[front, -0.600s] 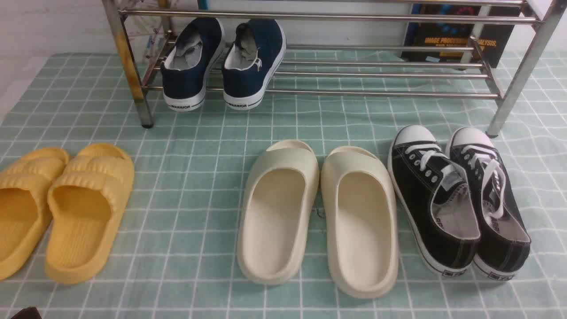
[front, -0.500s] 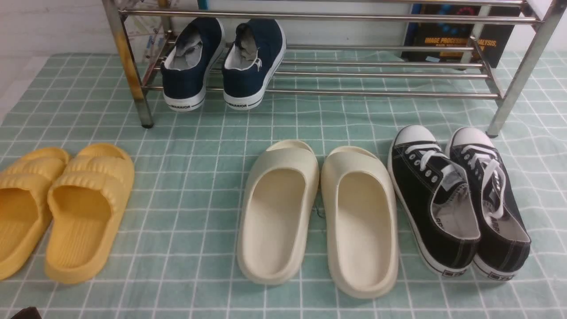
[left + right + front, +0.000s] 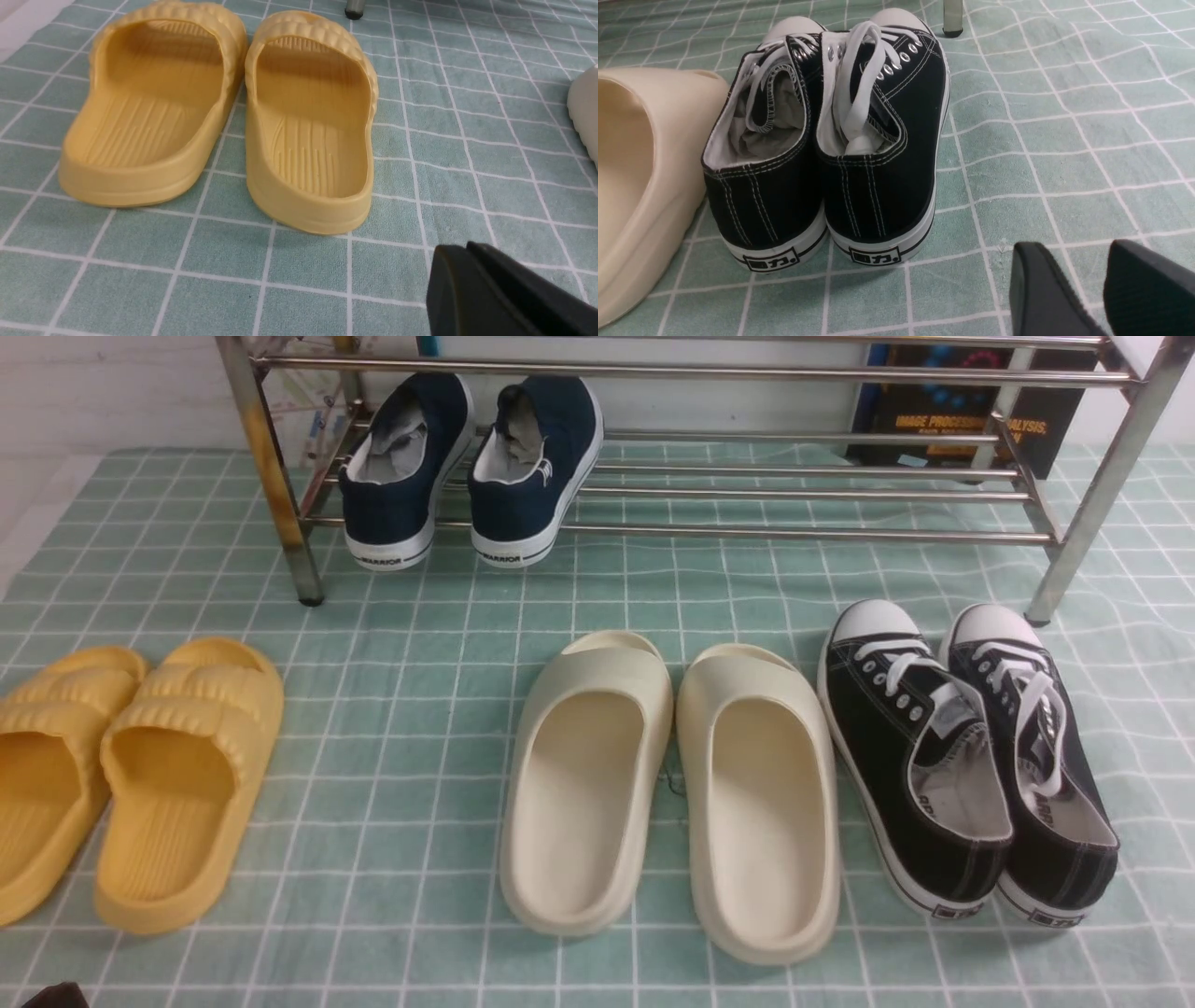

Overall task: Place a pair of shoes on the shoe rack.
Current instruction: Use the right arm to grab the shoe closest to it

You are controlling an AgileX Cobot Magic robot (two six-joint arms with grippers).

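The pair of black canvas sneakers [image 3: 966, 765] with white laces and toe caps stands side by side on the green checked cloth at the right, toes toward the shoe rack [image 3: 653, 476]. In the right wrist view their heels [image 3: 822, 186] face me. My right gripper [image 3: 1073, 261] is open and empty, low over the cloth behind and beside the sneakers' heels. My left gripper [image 3: 460, 252] is shut and empty, over the cloth behind the yellow slides [image 3: 224, 116]. Only the dark tip of my left gripper shows in the front view, at the bottom left corner.
Navy WARRIOR sneakers [image 3: 471, 467] sit on the rack's lower bars at the left. Cream slides [image 3: 672, 793] lie in the middle, touching the black pair's side. Yellow slides [image 3: 131, 775] lie at the left. A dark book [image 3: 971, 411] stands behind the rack.
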